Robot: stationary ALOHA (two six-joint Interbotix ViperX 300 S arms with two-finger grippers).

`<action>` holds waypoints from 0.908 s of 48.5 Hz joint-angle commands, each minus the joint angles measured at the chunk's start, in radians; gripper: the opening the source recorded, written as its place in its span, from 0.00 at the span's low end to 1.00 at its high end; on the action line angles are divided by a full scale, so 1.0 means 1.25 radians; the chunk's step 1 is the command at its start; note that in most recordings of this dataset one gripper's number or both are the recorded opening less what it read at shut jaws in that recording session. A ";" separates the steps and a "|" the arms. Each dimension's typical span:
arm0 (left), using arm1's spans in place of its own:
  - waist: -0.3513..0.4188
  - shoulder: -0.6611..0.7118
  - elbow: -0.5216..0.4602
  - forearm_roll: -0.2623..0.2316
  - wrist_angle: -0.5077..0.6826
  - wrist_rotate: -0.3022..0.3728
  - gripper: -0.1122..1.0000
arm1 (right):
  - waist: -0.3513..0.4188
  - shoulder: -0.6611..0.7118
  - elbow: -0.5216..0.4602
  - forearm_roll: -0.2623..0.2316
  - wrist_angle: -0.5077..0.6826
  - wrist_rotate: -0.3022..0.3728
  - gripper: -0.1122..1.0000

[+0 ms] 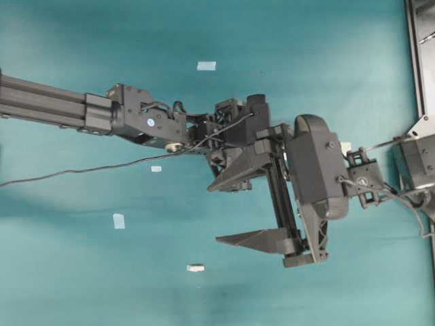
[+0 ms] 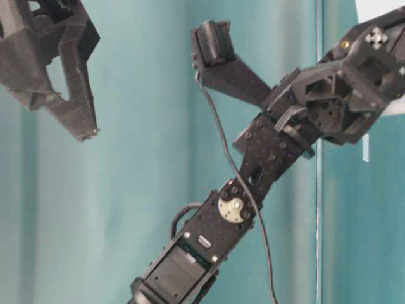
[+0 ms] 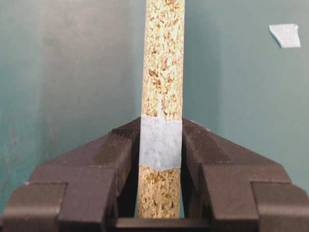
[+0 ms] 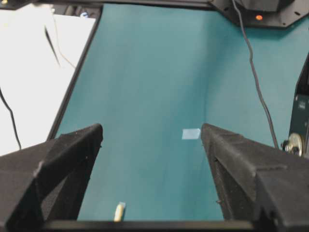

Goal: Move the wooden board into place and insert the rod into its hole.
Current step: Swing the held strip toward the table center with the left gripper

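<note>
Teal cloth (image 1: 81, 272) covered the whole work surface, with a dark frame edge (image 1: 416, 54) running along its right border in the overhead view.

My left gripper (image 3: 160, 145) was clenched on the board (image 3: 163, 63). In the left wrist view the board stood on edge between my two fingers (image 3: 96, 159), its coarse, speckled chip core facing the camera and running straight away from the jaws. A pale blue tape patch (image 3: 161, 142) wrapped the board exactly where the fingers pressed it from both sides. Overhead, the board itself was hidden beneath my two arms, which overlapped near the middle of the table.

My right gripper (image 4: 152, 145) was released, its jaws spread wide with nothing between them. In the right wrist view cloth, a blue tape square and the rod showed in the gap. The same gripper (image 1: 251, 210) appeared overhead with its fingers pointing left.

The rod (image 1: 196, 267) lay flat on the cloth, apart from both grippers, below and to the left of my right gripper in the overhead view. In the right wrist view the rod (image 4: 119, 211) sat near the lower edge, closer to the left finger.

Small blue tape squares (image 1: 119, 221) lay scattered on the cloth, one (image 3: 285, 35) visible beyond the board and one (image 4: 191, 133) between my open right fingers.

A thin black cable (image 1: 81, 170) trailed from my left arm across the cloth.
</note>
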 commanded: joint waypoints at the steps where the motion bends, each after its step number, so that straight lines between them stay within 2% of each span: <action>1: -0.009 -0.009 -0.042 0.002 0.000 -0.005 0.30 | -0.001 -0.016 -0.012 0.000 -0.007 0.001 0.92; 18: -0.022 0.004 -0.060 0.001 0.050 -0.005 0.30 | -0.001 -0.012 -0.011 0.000 -0.011 0.001 0.92; 44: -0.020 0.023 -0.083 0.001 0.054 -0.006 0.30 | 0.000 -0.010 -0.010 0.000 -0.029 0.001 0.92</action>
